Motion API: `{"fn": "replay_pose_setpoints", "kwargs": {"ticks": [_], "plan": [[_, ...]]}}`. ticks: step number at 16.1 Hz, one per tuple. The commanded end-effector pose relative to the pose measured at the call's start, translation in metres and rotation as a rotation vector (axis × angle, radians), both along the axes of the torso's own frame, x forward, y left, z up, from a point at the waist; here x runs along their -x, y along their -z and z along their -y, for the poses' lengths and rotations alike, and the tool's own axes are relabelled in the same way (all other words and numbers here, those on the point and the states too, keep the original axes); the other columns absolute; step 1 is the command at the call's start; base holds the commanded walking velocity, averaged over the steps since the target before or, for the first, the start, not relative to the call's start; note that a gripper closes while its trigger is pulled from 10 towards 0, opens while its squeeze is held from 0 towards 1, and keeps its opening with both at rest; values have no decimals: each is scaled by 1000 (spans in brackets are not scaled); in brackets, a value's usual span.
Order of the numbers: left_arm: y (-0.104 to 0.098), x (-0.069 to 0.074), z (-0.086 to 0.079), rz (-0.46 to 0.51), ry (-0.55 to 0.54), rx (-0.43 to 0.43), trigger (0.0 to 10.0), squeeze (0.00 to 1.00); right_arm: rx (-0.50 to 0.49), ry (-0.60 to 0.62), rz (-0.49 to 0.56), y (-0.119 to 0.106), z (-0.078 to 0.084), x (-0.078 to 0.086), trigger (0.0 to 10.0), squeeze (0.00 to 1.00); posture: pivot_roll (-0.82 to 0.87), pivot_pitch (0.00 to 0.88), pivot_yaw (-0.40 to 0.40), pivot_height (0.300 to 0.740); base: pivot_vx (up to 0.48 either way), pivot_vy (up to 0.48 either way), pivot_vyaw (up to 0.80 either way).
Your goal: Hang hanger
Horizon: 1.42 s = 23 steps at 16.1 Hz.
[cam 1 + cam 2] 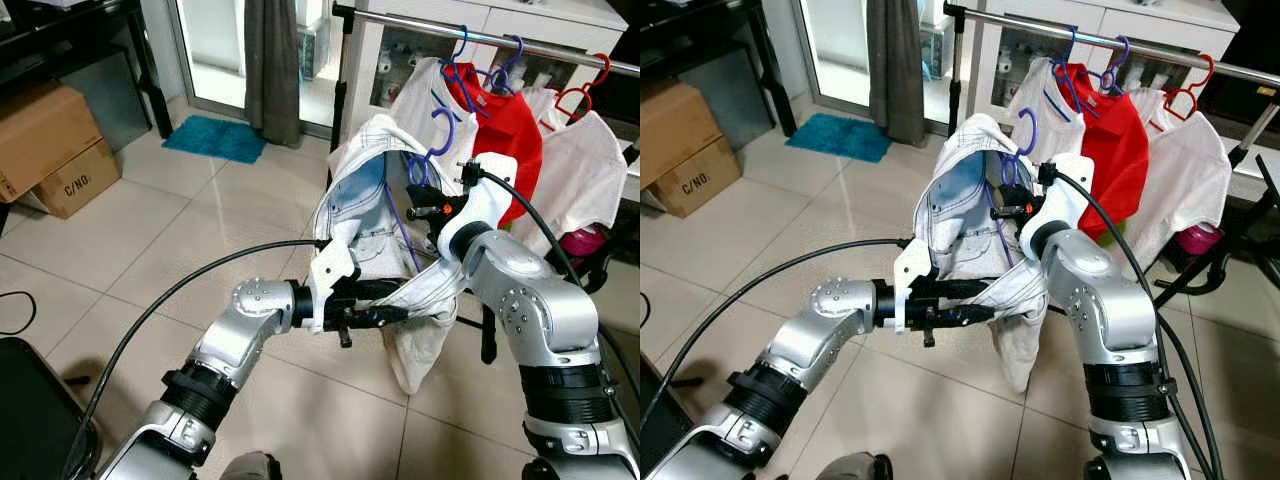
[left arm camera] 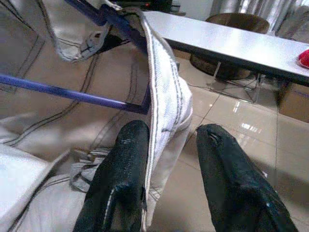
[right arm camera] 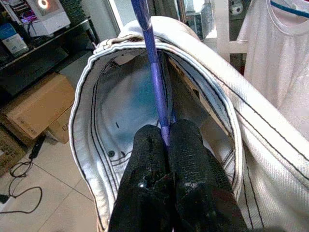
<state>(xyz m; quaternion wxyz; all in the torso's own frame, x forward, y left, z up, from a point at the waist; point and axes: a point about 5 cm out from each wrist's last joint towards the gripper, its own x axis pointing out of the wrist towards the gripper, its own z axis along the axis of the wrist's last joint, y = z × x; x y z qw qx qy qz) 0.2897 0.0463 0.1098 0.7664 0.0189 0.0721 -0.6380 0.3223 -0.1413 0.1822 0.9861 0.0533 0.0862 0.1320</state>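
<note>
A two-armed robot holds a purple hanger (image 1: 436, 135) draped with a white garment (image 1: 370, 200) in front of a clothes rail (image 1: 480, 35) in a tiled room. The right gripper (image 3: 166, 137) has its two black fingers pressed tight together on the hanger's thin purple stem, as the right wrist view shows, with the garment's stitched opening gaping around the stem. The hanger's hook rises above the cloth, near the rail but below it and not on it.

The left gripper (image 2: 166, 140) reaches in from the robot's left at the garment's lower part. Its fingers (image 2: 120, 169) stand parted, with a stitched edge of the white cloth running down between them and lying against one finger; the other finger is apart from the cloth. A purple bar of the hanger (image 2: 72, 94) crosses behind the fabric just ahead of the fingertips.

On the rail already hang a white shirt (image 1: 425, 95) on a blue hanger, a red shirt (image 1: 505, 130) and another white shirt (image 1: 580, 170) on a red hanger (image 1: 585, 90). Two cardboard boxes (image 1: 50, 145) sit on the floor (image 1: 200, 230) to the robot's left, near a teal mat (image 1: 215, 137) and a grey curtain (image 1: 272, 65).
</note>
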Motion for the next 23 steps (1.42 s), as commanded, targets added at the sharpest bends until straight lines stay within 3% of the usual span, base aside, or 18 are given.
{"fn": "replay_pose_setpoints", "kwargs": {"ticks": [1, 5, 16, 20, 23], "plan": [[-2, -2, 2, 24, 10, -14, 0, 0, -17, 0, 67, -18, 1, -1, 10000, 0, -20, 0, -19, 740, 0, 0, 0], [-5, -5, 6, 17, 13, 36, 0, 0, -31, -8, 72, -19, 0, 0, 10000, 0, -28, 0, -15, 740, 0, 0, 0], [-4, -5, 8, 17, 31, 45, 0, 0, -22, -4, 67, -19, 1, -1, 10000, 0, -29, 0, -18, 740, 0, 0, 0], [-20, -7, 11, 77, 30, 90, 0, 0, 47, 27, 43, -10, 5, -1, 10000, 0, -26, 0, -16, 740, 0, 0, 0], [-46, -7, 14, 152, 41, 164, 0, 0, 87, 93, -3, 4, 12, -3, 10000, 0, -21, 0, -15, 740, 0, 0, 0]]}}
